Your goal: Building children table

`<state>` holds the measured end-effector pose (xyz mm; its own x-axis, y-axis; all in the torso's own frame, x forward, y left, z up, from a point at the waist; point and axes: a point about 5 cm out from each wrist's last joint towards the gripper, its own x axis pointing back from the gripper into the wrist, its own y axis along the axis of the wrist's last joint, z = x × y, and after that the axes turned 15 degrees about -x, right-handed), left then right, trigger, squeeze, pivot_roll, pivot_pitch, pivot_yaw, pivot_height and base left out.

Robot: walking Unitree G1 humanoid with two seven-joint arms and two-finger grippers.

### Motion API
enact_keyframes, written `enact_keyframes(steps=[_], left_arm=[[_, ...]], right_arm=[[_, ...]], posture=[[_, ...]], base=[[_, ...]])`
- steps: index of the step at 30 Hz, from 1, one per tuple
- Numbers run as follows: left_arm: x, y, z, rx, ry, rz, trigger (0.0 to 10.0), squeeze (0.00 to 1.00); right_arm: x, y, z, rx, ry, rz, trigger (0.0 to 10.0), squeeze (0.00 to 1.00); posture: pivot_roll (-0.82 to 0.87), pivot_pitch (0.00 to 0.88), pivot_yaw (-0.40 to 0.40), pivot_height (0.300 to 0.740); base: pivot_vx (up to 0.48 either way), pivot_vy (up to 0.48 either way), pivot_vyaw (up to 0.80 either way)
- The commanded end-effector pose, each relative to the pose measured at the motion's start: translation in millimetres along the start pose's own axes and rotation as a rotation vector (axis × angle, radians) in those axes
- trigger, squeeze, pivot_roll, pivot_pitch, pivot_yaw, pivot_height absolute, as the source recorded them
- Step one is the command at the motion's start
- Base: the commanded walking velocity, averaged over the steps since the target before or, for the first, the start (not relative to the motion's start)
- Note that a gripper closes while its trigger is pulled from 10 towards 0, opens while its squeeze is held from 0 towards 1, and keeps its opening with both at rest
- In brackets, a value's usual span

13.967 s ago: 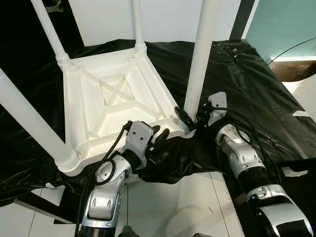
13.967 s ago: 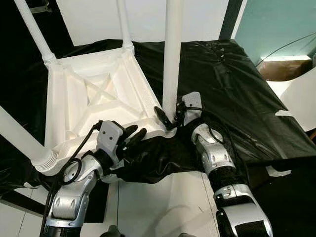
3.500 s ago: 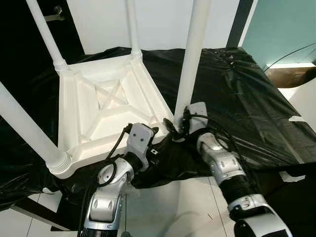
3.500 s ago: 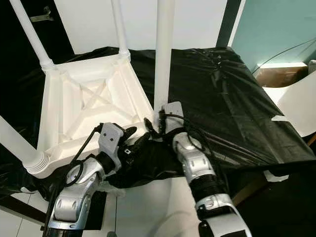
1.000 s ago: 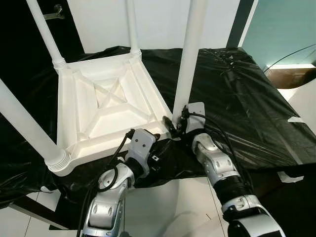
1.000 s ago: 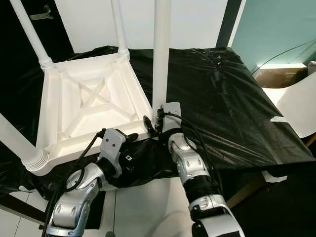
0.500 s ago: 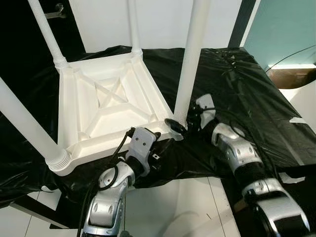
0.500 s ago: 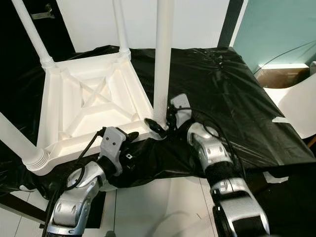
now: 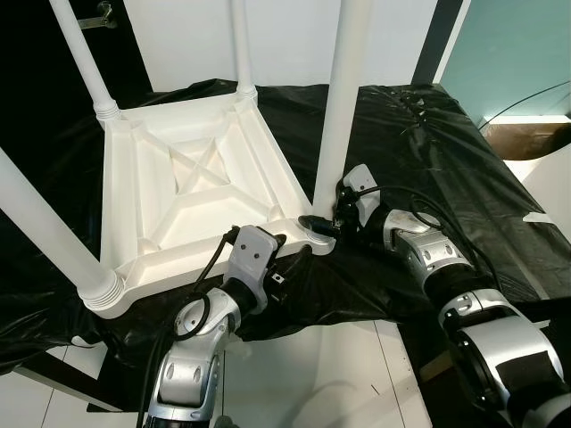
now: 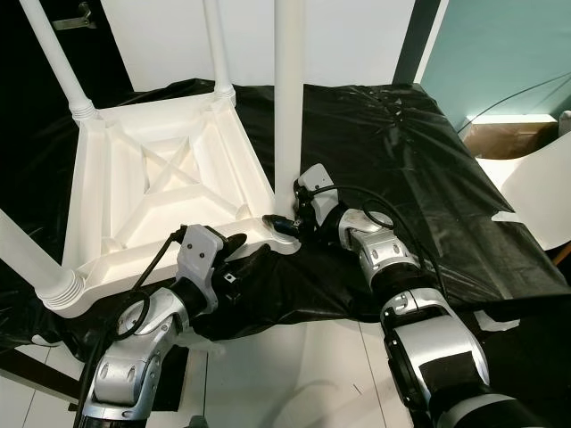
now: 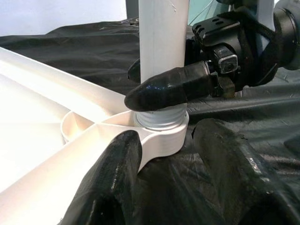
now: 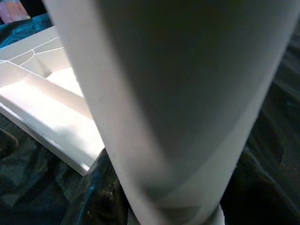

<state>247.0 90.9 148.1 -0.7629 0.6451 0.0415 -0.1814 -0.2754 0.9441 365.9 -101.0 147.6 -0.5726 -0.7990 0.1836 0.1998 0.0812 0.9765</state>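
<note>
White plastic children's table (image 9: 192,192), inverted on a black plastic sheet (image 9: 446,169) that covers the worktop, its ribbed underside facing up and braced by an X of ribs. Four white legs rise from its corners: the far-left leg (image 9: 78,53), the far-right leg (image 9: 239,40), the near-left leg (image 9: 40,223) with a ridged collar at its base, and the near-right leg (image 9: 342,98), which stands in its corner socket (image 11: 161,133) close to the near edge of the worktop. The right gripper (image 9: 323,225) is clamped on the base of the near-right leg just above the socket; one black finger (image 11: 173,86) crosses the front of the leg, touching it. The left gripper (image 9: 285,259) sits at the near rim of the table, just beside the same corner, its two fingers spread apart with one finger (image 11: 115,178) against the corner's rim and the other in the air above the sheet. Beyond the worktop stand a white wall (image 9: 294,36) and a teal panel (image 9: 508,53); pale floor tiles (image 9: 303,374) lie below the near edge.
</note>
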Motion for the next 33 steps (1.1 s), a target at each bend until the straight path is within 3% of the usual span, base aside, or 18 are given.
enact_keyframes(steps=[1, 3, 4, 5, 6, 12, 14, 17, 19, 24, 27, 33], left_arm=[[0.8, 0.1, 4.3, 0.003, 0.102, 0.025, 10.0, 0.0], [0.8, -0.1, 4.0, 0.003, 0.098, 0.026, 10.0, 0.0], [0.8, -0.5, 3.7, 0.003, 0.094, 0.027, 10.0, 0.0], [0.8, -0.5, 3.7, 0.003, 0.094, 0.027, 10.0, 0.0], [1.0, -1.0, 3.7, 0.004, 0.091, 0.029, 10.0, 0.0], [0.4, -1.6, 2.5, 0.007, 0.078, 0.031, 10.0, 0.0], [-0.4, -1.3, 1.1, 0.011, 0.065, 0.031, 10.0, 0.0], [-0.6, -1.3, 0.5, 0.013, 0.06, 0.031, 10.0, 0.0], [-0.6, -1.1, -0.9, 0.019, 0.052, 0.031, 10.0, 0.0], [-0.5, -1.1, -2.6, 0.023, 0.046, 0.032, 10.0, 0.0], [-0.7, -1.0, -3.1, 0.026, 0.044, 0.032, 10.0, 0.0], [-1.7, -0.8, -3.2, 0.029, 0.035, 0.032, 10.0, 0.0]], right_arm=[[-2.2, -16.4, 1.7, -0.033, -0.01, 0.065, 0.0, 0.0], [-3.0, -18.8, 2.0, -0.048, -0.036, 0.061, 0.0, 0.0], [-4.2, -21.7, 3.3, -0.058, -0.064, 0.051, 7.3, 0.0], [-4.2, -21.7, 3.3, -0.058, -0.064, 0.051, 7.3, 0.0], [-5.7, -24.6, 5.3, -0.078, -0.089, 0.038, 10.0, 0.0], [-10.9, -30.5, 12.6, -0.123, -0.161, 0.007, 10.0, 0.0], [-17.4, -31.4, 19.7, -0.185, -0.284, -0.037, 10.0, 0.0], [-20.0, -30.7, 23.5, -0.199, -0.33, -0.059, 10.0, 0.0], [-23.4, -31.2, 28.8, -0.225, -0.434, -0.088, 10.0, 0.0], [-27.2, -33.9, 38.3, -0.274, -0.563, -0.136, 10.0, 0.0], [-32.1, -36.8, 51.1, -0.314, -0.552, -0.135, 10.0, 0.0], [-29.8, -30.8, 52.3, -0.321, -0.546, -0.17, 10.0, 0.0]], posture=[[0.11, 0.0, -0.076, 0.74], [0.11, 0.0, -0.074, 0.74], [0.1, 0.0, -0.07, 0.74], [0.1, 0.0, -0.07, 0.74], [0.1, 0.0, -0.066, 0.74], [0.09, 0.0, -0.058, 0.74], [0.08, 0.0, -0.048, 0.74], [0.08, 0.0, -0.045, 0.74], [0.08, 0.0, -0.043, 0.74], [0.08, 0.0, -0.042, 0.74], [0.08, 0.0, -0.04, 0.74], [0.07, 0.0, -0.037, 0.74]], base=[[0.0, 0.0, 0.0], [0.0, 0.0, 0.0], [0.0, 0.0, 0.0], [0.0, 0.0, 0.0], [0.0, 0.0, 0.0], [0.0, 0.0, 0.0], [0.0, 0.0, 0.0], [0.0, 0.0, 0.0], [0.0, 0.0, 0.0], [0.0, 0.0, 0.0], [0.0, 0.0, 0.0], [0.0, 0.0, 0.0]])
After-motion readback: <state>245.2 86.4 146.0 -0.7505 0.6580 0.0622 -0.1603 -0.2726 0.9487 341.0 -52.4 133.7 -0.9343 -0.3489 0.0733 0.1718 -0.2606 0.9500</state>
